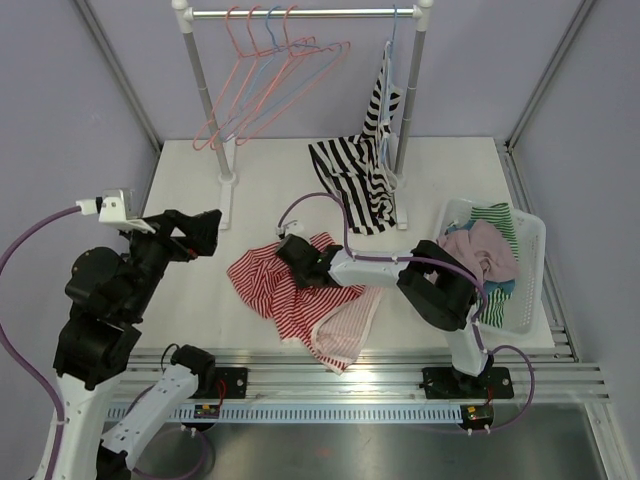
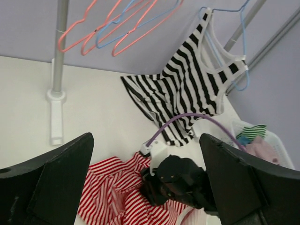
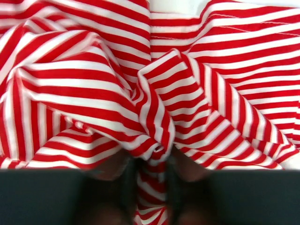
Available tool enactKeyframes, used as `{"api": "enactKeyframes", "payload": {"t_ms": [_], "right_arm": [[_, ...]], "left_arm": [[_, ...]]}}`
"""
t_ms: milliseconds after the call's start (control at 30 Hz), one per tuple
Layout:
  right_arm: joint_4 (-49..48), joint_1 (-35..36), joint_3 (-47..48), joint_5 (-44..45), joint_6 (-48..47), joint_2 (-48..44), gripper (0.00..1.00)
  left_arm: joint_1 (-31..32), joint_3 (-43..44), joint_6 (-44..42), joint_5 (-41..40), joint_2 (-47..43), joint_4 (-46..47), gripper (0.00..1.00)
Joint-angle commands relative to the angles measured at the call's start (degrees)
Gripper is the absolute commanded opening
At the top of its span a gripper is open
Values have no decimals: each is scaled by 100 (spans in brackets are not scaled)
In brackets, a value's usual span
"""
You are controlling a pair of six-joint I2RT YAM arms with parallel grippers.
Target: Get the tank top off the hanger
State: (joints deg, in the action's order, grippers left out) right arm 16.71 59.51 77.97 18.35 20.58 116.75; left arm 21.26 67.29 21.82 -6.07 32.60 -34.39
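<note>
A black-and-white striped tank top (image 1: 355,185) (image 2: 187,89) hangs by both straps from a blue hanger (image 1: 391,50) (image 2: 241,56) at the right end of the rail, its lower half slumped on the table. In front of it a red-and-white striped garment (image 1: 262,282) (image 2: 110,192) (image 3: 93,84) lies crumpled. My right gripper (image 1: 292,262) (image 3: 151,187) is low on the red garment, with a fold of it pinched between its fingers. At the left my left gripper (image 1: 210,232) (image 2: 145,140) hovers wide open, holding nothing and facing the right wrist.
Several empty pink and blue hangers (image 1: 270,70) hang at the left of the rail. The rack's posts (image 1: 205,95) stand on feet (image 1: 228,200) on the table. A white basket (image 1: 528,262) of clothes sits at the right edge.
</note>
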Motion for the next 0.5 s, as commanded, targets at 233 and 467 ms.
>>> {"api": "enactKeyframes", "payload": {"t_ms": [233, 467], "right_arm": [[789, 26, -204, -7, -159, -1282, 0], [2432, 17, 297, 1115, 68, -2753, 0]], "left_arm": [[-7, -1682, -724, -1028, -965, -51, 99], [-8, -2053, -680, -1099, -1001, 64, 99]]}}
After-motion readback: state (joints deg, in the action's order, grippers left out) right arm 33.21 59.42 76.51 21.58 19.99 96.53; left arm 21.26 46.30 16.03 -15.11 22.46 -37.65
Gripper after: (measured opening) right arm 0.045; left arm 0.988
